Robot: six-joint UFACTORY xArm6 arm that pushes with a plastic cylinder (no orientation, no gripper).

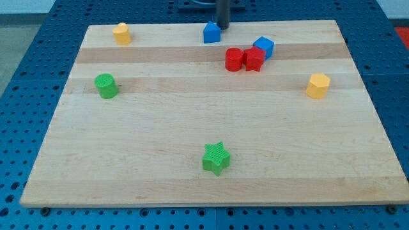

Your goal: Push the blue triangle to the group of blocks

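Note:
The blue triangle sits near the top edge of the wooden board, just left of centre. My tip is right beside it on its right, close to touching. The group of blocks lies to the lower right of the triangle: a red cylinder, a red block touching it, and a blue cube behind them.
A yellow block stands at the top left. A green cylinder is at the left. A yellow hexagon block is at the right. A green star is near the bottom centre. The board's top edge is close behind the triangle.

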